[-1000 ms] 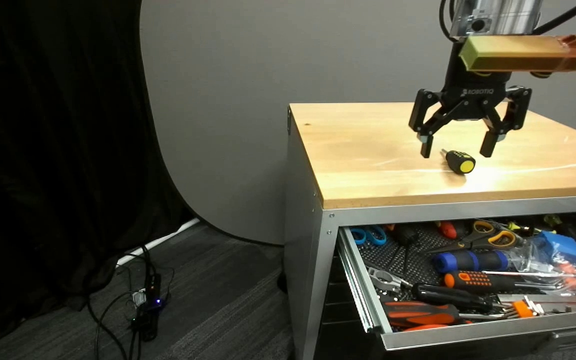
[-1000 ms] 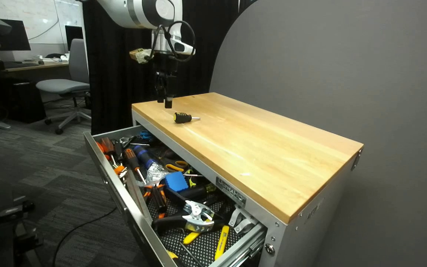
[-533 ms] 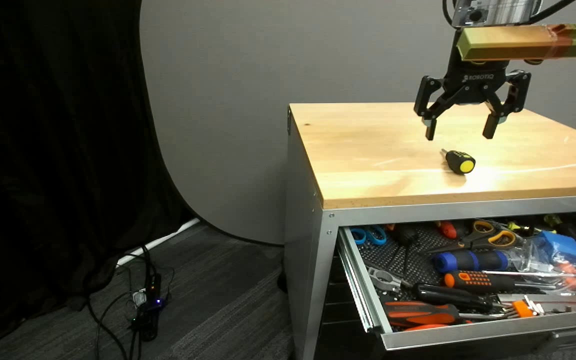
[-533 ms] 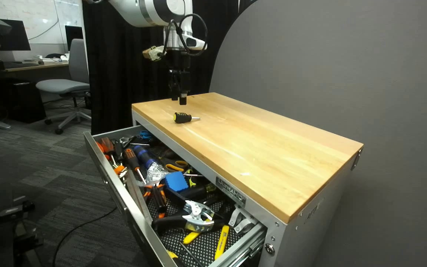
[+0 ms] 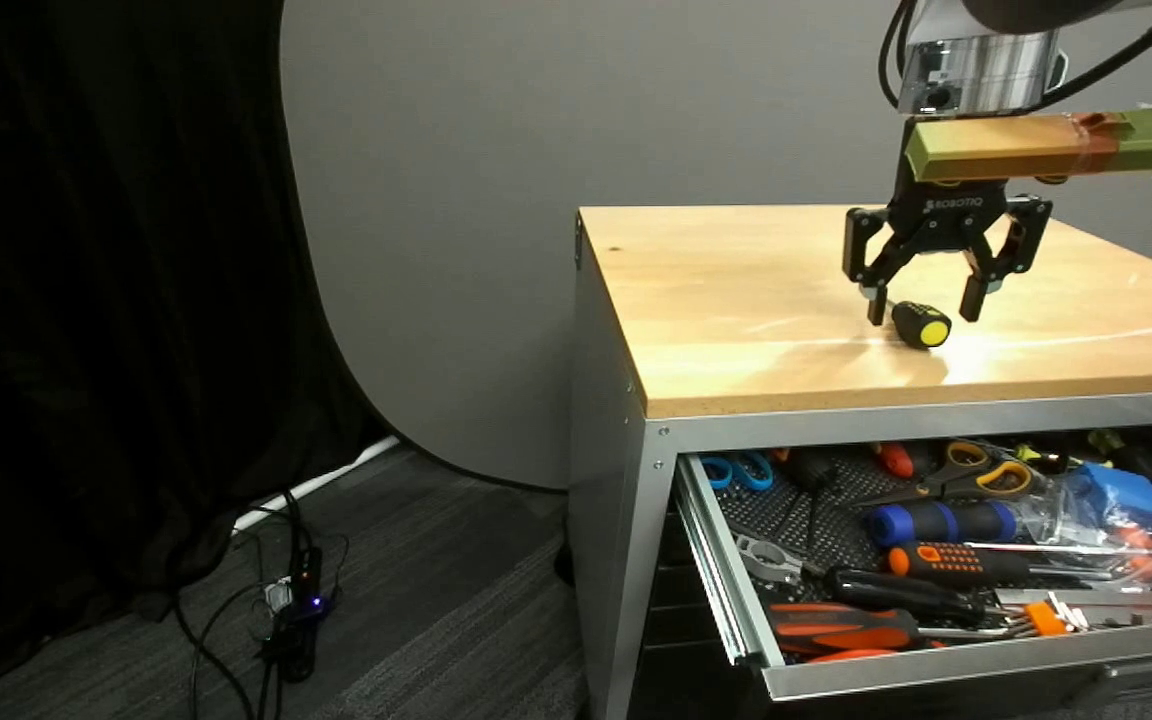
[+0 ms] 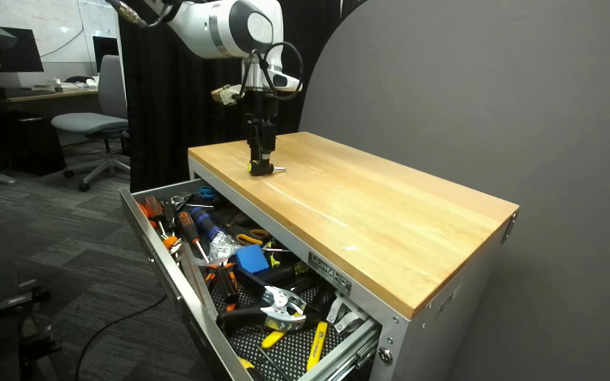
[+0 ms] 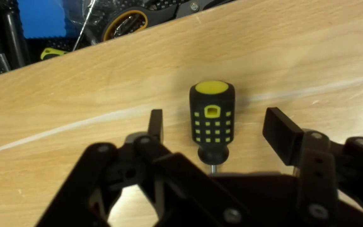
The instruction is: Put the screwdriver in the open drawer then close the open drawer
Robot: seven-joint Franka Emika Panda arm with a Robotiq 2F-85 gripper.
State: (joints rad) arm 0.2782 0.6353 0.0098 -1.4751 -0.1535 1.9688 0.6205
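One tabletop (image 6: 368, 211) bears one screwdriver (image 7: 212, 123) between one claw's (image 7: 213, 126) two spread fingers (image 7: 280, 135).

Screwdriver (image 7: 212, 123), near the front edge of the table (image 6: 358, 201): handle partly behind the fingers (image 6: 265, 163) in an exterior view; shank mostly hidden in the wrist view. Open drawer (image 5: 936, 666), below the front edge: cut off in both exterior views. Nameplate (image 6: 329, 272), below same edge: lettering blurred.
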